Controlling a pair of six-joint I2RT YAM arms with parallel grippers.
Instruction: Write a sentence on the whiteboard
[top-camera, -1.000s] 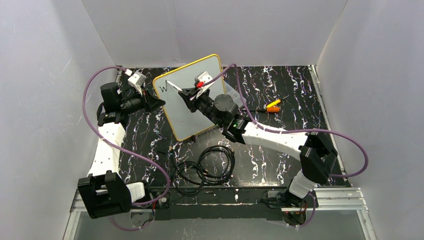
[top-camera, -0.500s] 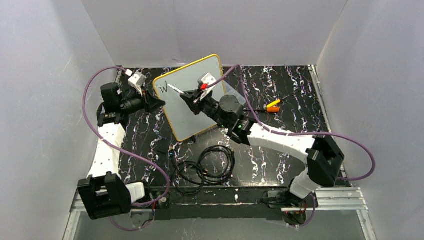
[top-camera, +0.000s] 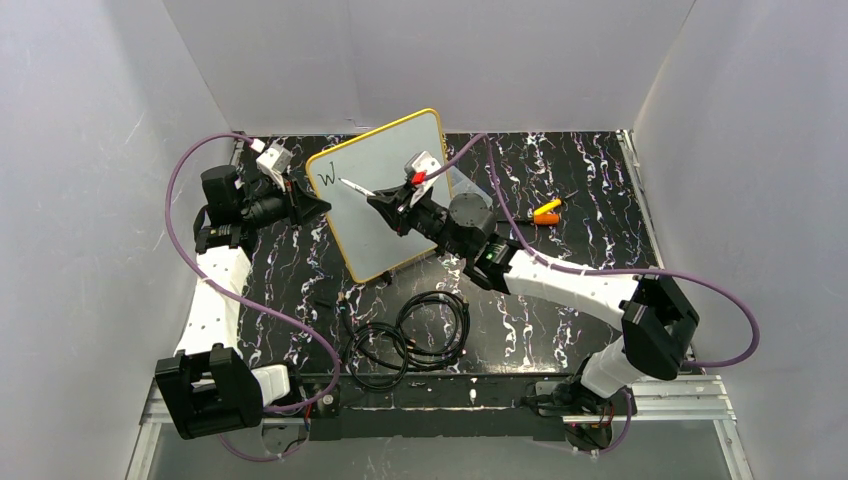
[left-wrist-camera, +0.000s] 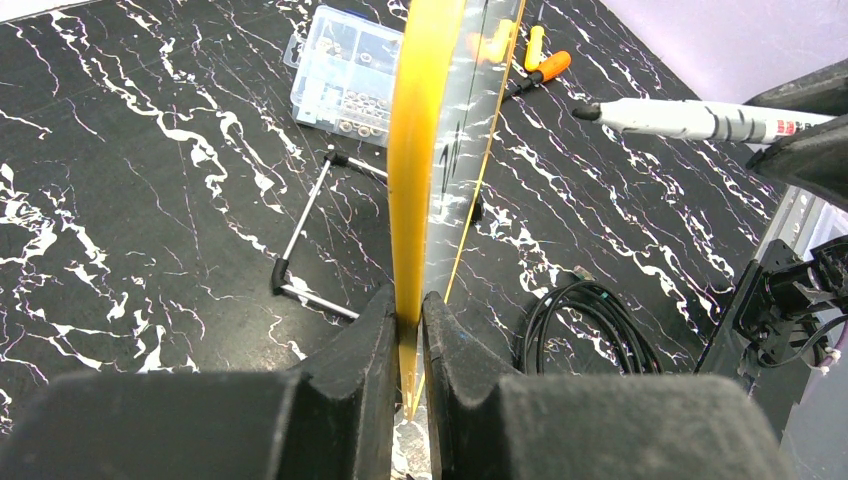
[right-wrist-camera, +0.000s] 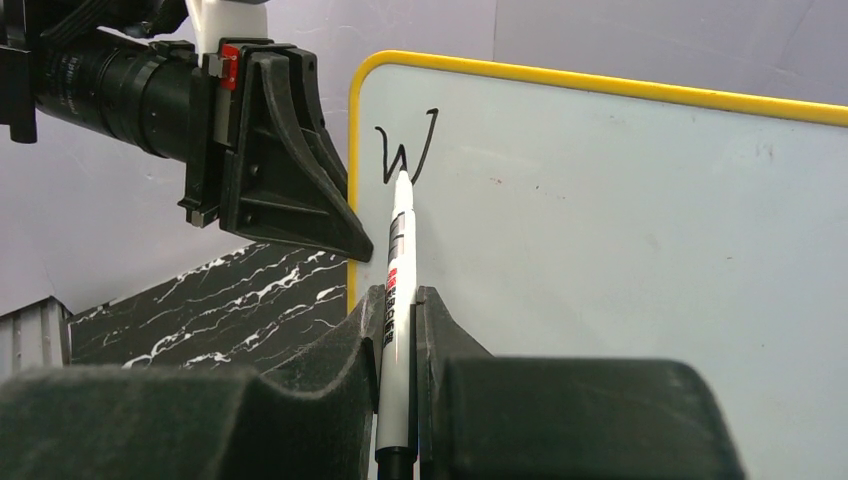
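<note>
Presently my left gripper (left-wrist-camera: 408, 320) was clamped on the left edge of the whiteboard (top-camera: 385, 215), far and left of centre. My right gripper (right-wrist-camera: 400, 300) pinched the marker (right-wrist-camera: 400, 230). Only "W" of the sentence (right-wrist-camera: 405, 155) was written; everything else remained.

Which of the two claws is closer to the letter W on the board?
Left. The left gripper clamps the edge of the whiteboard right beside the W; the right gripper is farther back over the board, holding a marker pointed at it.
</note>
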